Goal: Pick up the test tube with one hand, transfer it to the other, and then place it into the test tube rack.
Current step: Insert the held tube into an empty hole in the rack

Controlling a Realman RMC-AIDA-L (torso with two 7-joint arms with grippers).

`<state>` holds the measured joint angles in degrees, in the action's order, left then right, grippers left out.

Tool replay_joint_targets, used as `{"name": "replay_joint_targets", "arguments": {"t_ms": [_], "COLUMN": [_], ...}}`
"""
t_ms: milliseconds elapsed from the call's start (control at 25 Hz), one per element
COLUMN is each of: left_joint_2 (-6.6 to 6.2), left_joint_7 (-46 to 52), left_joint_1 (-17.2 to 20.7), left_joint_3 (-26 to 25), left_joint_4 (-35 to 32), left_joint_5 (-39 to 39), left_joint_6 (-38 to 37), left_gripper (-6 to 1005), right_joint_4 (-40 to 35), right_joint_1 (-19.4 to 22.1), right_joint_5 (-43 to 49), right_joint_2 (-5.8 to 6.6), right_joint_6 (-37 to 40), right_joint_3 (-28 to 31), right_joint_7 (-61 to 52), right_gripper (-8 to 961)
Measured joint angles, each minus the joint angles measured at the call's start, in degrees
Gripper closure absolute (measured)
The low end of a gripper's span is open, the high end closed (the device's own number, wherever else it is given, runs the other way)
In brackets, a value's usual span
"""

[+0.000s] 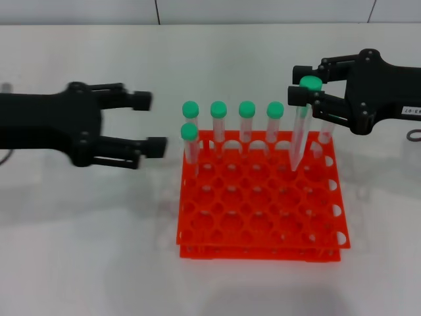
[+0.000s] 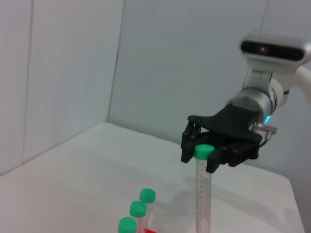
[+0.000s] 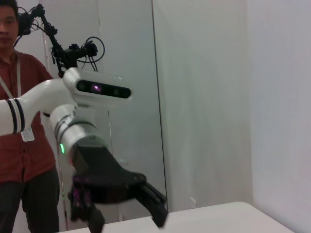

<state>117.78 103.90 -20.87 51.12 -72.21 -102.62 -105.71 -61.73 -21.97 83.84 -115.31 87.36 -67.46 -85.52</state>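
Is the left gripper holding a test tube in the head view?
No, the left gripper hangs open and empty beside the rack, while the right gripper has the test tube.

Clear plastic test tube (image 1: 299, 135), glossy orange plastic test tube rack (image 1: 260, 210), matt black right pincer (image 1: 304, 90)

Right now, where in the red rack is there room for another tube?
The test tube rack has all its near rows of holes free. The far row is crowded with green-capped tubes, where the right gripper holds the test tube. The left gripper is moving, open, beside it.
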Motion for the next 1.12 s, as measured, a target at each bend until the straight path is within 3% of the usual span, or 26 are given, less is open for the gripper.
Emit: {"name": "replay_joint_targets", "arguments": {"t_ms": [240, 520, 760, 1120], "left_joint_2": [-2.09, -2.97, -2.65, -1.42], "left_joint_7": [9.64, 13.29, 11.6, 4.34], "left_joint_1": [2.68, 4.28, 5.39, 5.37], "left_joint_3": [-4.16, -9.37, -11.19, -10.78], "left_joint_4": [-5.88, -6.61, -6.14, -4.46], "left_joint_5": [-4.21, -15.21, -21.8, -22.36], "left_joint_6": [-2.58, -4.42, -4.15, -3.97], "left_gripper": [107, 107, 108, 108], "right_joint_4": [0.06, 0.14, 0.2, 0.22], "right_joint_1": [-0.15, 0.08, -0.3, -0.52], "right_joint_5": [-0.61, -2.68, -3.88, -7.04], "right_joint_2": [0.0, 0.0, -0.06, -0.09], "right_joint_6": [-0.02, -1.96, -5.37, -11.11], "right_joint_3": [-0.54, -3.43, -7.57, -12.9], "right_joint_7": [0.01, 0.49, 0.66, 1.31], "right_gripper": [678, 678, 678, 679]}}
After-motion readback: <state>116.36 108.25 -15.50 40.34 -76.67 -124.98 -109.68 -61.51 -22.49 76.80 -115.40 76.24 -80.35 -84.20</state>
